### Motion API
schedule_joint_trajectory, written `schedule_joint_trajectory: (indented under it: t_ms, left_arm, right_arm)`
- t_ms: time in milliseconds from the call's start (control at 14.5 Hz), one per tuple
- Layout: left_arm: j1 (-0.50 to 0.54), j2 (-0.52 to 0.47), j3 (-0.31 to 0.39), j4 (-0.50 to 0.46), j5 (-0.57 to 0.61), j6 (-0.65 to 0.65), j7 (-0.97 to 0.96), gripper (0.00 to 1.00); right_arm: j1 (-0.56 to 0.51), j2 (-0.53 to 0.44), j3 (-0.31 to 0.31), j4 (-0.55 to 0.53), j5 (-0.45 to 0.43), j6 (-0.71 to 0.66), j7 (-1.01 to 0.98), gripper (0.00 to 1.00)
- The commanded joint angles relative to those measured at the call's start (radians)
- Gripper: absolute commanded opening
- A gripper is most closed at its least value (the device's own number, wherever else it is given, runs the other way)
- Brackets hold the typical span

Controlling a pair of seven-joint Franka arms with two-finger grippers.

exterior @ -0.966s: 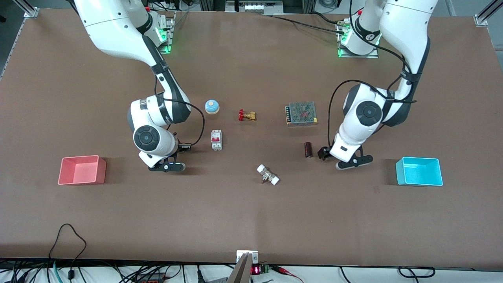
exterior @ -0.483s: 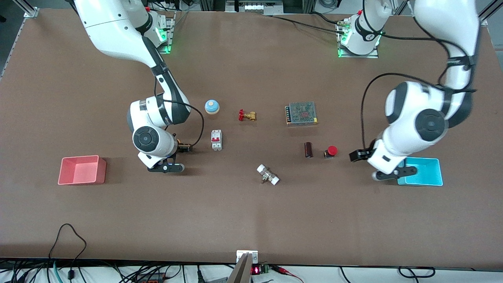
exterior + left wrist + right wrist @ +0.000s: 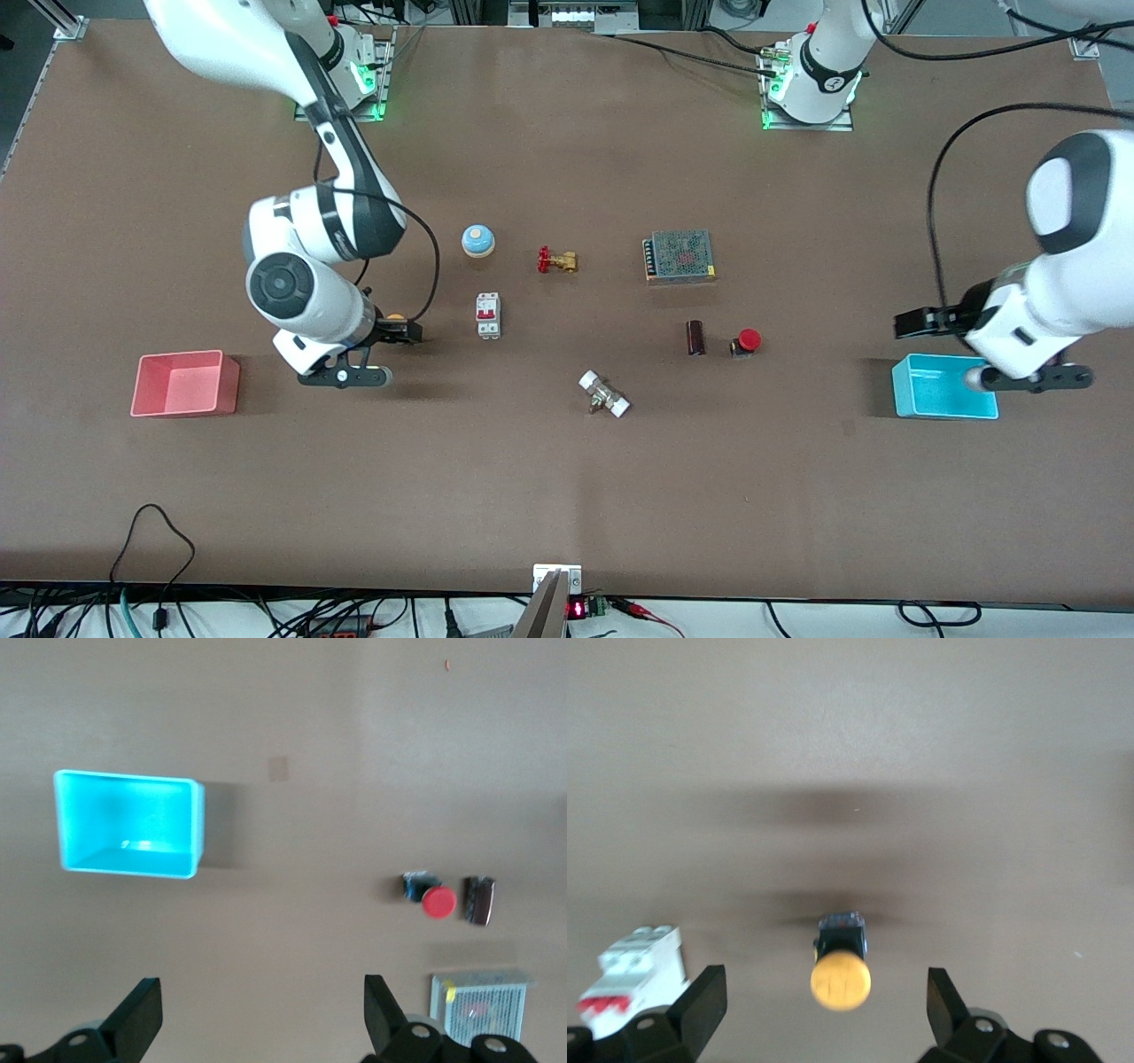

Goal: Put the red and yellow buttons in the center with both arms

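The red button [image 3: 749,340] lies on the brown tabletop beside a dark cylinder [image 3: 696,337]; it also shows in the left wrist view [image 3: 438,901]. The yellow button [image 3: 395,315] stands upright next to a white breaker [image 3: 488,315]; in the right wrist view [image 3: 841,979] its cap faces the camera. My right gripper [image 3: 399,333] is open and empty, with the yellow button just ahead of its fingers [image 3: 943,1001]. My left gripper [image 3: 917,321] is open and empty, over the table at the cyan bin [image 3: 930,412], far from the red button.
A pink bin [image 3: 177,408] stands at the right arm's end. A blue dome bell [image 3: 477,239], a brass valve with red handle [image 3: 556,260], a mesh-topped power supply [image 3: 680,255] and a white-ended fitting [image 3: 604,394] lie around the middle.
My left gripper has let go of the red button and swung away to the cyan bin. My right arm has lifted almost straight up above the yellow button, still mostly hiding it in the front view.
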Motion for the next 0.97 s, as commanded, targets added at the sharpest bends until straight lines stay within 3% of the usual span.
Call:
schedule_joint_trajectory:
  t_ms: [0, 345, 552, 690, 897]
  left_arm:
    - [0.025, -0.074, -0.003, -0.011, -0.014, -0.063, 0.047, 1.00]
    - [0.030, -0.167, 0.000, -0.013, -0.012, -0.142, 0.018, 1.00]
    - [0.024, -0.241, 0.001, -0.016, -0.014, -0.195, -0.006, 1.00]
    - [-0.001, -0.278, 0.030, -0.017, -0.012, -0.229, -0.006, 1.00]
    - [-0.022, -0.330, 0.063, -0.036, -0.005, -0.254, -0.005, 1.00]
  right_arm:
    - [-0.012, -0.081, -0.011, 0.022, 0.007, -0.121, -0.017, 1.00]
    - [-0.047, -0.144, -0.021, 0.100, 0.009, -0.262, -0.009, 1.00]
    - [-0.087, -0.167, -0.063, 0.151, 0.006, -0.317, -0.015, 1.00]
    - [-0.201, -0.197, -0.044, 0.154, 0.007, -0.331, -0.041, 1.00]
    - [-0.329, -0.249, -0.021, 0.154, 0.000, -0.356, -0.234, 1.00]
